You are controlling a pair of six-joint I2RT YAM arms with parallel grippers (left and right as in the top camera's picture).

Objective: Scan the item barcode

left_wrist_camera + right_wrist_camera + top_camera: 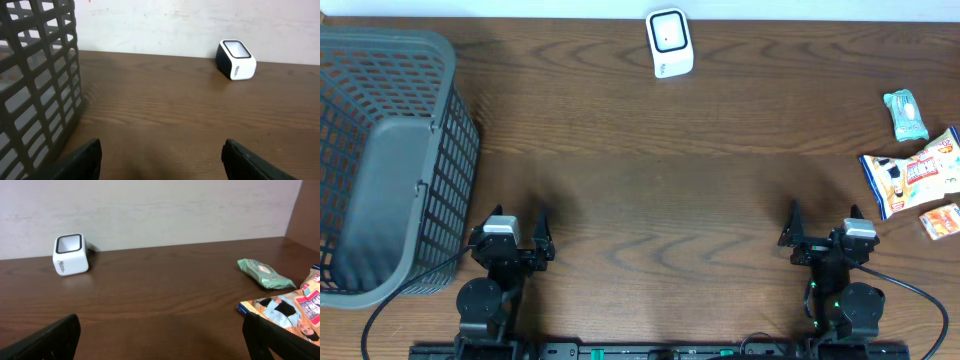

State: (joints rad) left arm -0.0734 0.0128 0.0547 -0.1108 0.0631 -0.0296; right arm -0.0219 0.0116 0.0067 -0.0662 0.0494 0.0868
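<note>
A dark wood-grain table runs back to a pale wall. The left gripper hangs over the near edge, jaws parted fairly wide with only bare wood between them. The right gripper hangs likewise on its side, jaws spread wider, holding nothing. Just beside the left gripper, on its outer side, stands a grey mesh basket; only its solid grey floor shows inside. At the far edge, about midway between the arms, sits the white barcode scanner, its pale, dark-rimmed window facing up, well apart from both grippers. The items lie by the table's right edge, beyond the right gripper: a teal packet, a printed snack bag nearer, and a small orange packet nearest. The overhead view cuts off the bag and the orange packet; their print is too small to read, and whether a barcode faces up I cannot tell
</note>
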